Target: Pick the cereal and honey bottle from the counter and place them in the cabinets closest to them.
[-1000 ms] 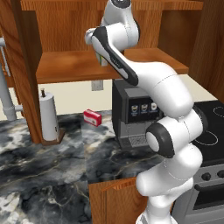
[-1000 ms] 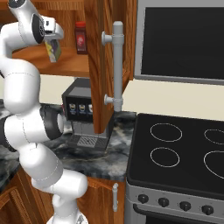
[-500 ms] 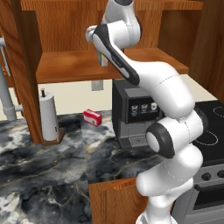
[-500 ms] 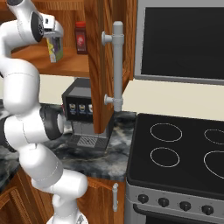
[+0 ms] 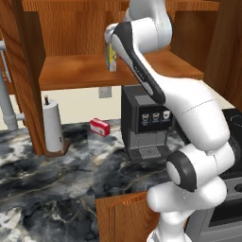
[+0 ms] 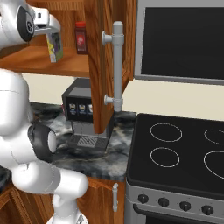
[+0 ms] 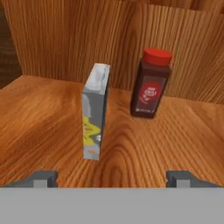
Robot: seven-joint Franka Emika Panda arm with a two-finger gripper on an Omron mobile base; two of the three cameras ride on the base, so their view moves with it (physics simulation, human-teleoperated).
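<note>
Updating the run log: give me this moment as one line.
cereal box: upright on cabinet shelf, released | gripper: open, in front of box | red-lidded jar: beside box | honey bottle: unseen

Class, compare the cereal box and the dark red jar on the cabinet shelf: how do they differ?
The cereal is a thin grey-sided rectangular box; the jar is square-sided, dark red, with a red lid. The cereal stands nearer the shelf's front, the jar nearer the back wall. Both stand upright, apart.
</note>
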